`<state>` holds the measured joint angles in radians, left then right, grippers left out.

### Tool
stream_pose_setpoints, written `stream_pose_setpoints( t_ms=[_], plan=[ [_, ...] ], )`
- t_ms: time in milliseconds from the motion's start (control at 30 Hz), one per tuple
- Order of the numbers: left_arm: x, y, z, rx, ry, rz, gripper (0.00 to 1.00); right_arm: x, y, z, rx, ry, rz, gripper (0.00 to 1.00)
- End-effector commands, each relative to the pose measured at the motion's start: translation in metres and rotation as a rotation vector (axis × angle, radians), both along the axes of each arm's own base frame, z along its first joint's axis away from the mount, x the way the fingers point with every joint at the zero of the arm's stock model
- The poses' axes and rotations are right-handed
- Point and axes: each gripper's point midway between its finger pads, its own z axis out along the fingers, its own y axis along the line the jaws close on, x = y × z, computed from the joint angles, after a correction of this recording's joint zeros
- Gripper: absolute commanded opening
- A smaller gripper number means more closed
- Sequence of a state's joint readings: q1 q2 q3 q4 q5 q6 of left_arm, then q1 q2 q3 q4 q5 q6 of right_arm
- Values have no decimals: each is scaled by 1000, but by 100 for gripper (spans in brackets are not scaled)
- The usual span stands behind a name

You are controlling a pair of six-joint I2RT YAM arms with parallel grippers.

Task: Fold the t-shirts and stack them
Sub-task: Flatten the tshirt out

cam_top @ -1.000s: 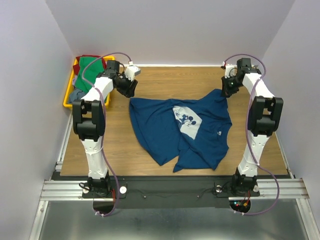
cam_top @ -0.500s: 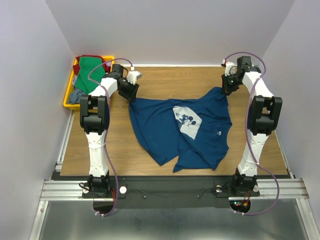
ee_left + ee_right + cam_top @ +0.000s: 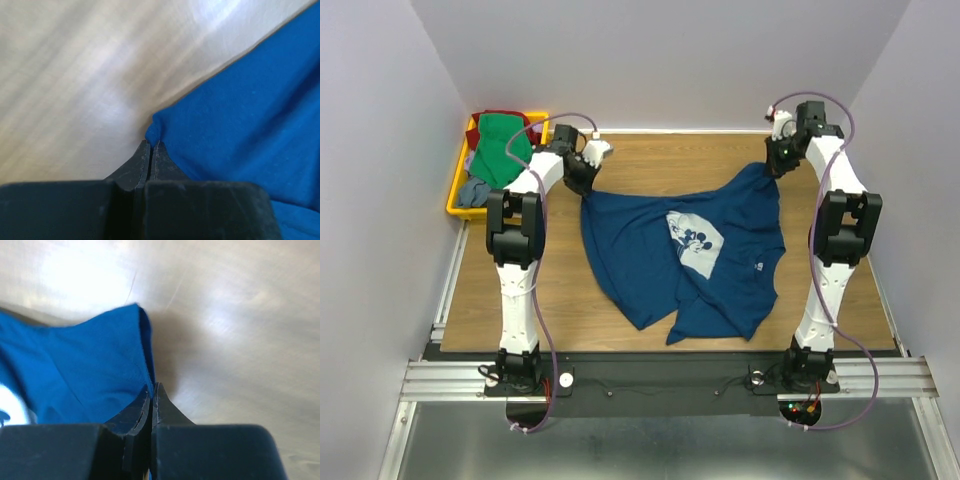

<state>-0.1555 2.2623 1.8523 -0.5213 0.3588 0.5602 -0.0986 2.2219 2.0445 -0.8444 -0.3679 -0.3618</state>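
A large navy-blue t-shirt (image 3: 690,250) with a white print lies spread and partly folded over in the middle of the wooden table. My left gripper (image 3: 582,184) is shut on its far left corner; in the left wrist view that blue corner (image 3: 155,129) bunches right at the closed fingertips. At the far right my right gripper (image 3: 768,170) is shut on the shirt's other corner, and the right wrist view shows the cloth edge (image 3: 146,355) pinched between the jaws. Only the right corner is lifted slightly. A green shirt (image 3: 498,140), a dark red one (image 3: 500,113) and a grey-blue one (image 3: 475,190) lie heaped in the tray.
A yellow plastic tray (image 3: 454,195) stands at the table's far left corner, beside my left arm. White walls close in the table at the back and both sides. Bare wood (image 3: 560,290) shows left of the shirt and along the back.
My left gripper has moved right to the shirt's far left corner and closed on it. The right gripper has lifted its corner up and back a little, drawing the far edge taut.
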Motion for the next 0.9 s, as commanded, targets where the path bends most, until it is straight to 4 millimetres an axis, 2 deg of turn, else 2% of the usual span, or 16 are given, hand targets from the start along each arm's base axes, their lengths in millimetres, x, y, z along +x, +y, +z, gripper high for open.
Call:
stream_pose_setpoints(
  t_ms=[0,100,200,267,300,333,400,433,500,600,700,733,767,800,833,867],
  plan=[
    [56,2,127,-123,-265,31,0,50,-17,83,-56,-254,-53,1],
    [76,3,205,-201,-433,54,0,75,-30,127,-90,-390,-110,0],
    [89,6,327,-295,-755,82,0,93,-46,214,-125,-639,-206,1],
    [76,16,418,-362,-1000,117,0,99,-56,274,-137,-826,-275,1],
    [68,22,428,-377,-1006,141,0,97,-59,299,-138,-897,-300,1],
    [52,27,480,-440,-1153,151,0,88,-60,350,-126,-1043,-327,1],
    [29,47,544,-499,-1367,155,0,75,-65,396,-126,-1177,-365,1],
    [11,51,571,-526,-1440,146,0,61,-65,433,-121,-1287,-376,1],
    [-12,66,609,-540,-1570,140,0,46,-64,463,-122,-1371,-381,1],
    [-27,66,612,-472,-1596,53,0,26,-60,488,-130,-1438,-360,1],
    [-42,58,587,-406,-1529,-39,0,19,-39,455,-146,-1349,-212,1],
    [-23,56,533,-376,-1409,-43,0,13,-32,445,-153,-1327,-158,1],
    [-41,52,526,-327,-1415,-94,0,10,-26,424,-184,-1286,-95,1],
    [-42,51,497,-300,-1361,-114,0,-18,-9,433,-185,-1308,1,1],
    [-44,48,444,-280,-1254,-129,0,-14,-5,367,-189,-1176,57,1],
    [-47,44,414,-219,-1219,-193,0,-22,-3,348,-246,-1155,116,1]
  ],
)
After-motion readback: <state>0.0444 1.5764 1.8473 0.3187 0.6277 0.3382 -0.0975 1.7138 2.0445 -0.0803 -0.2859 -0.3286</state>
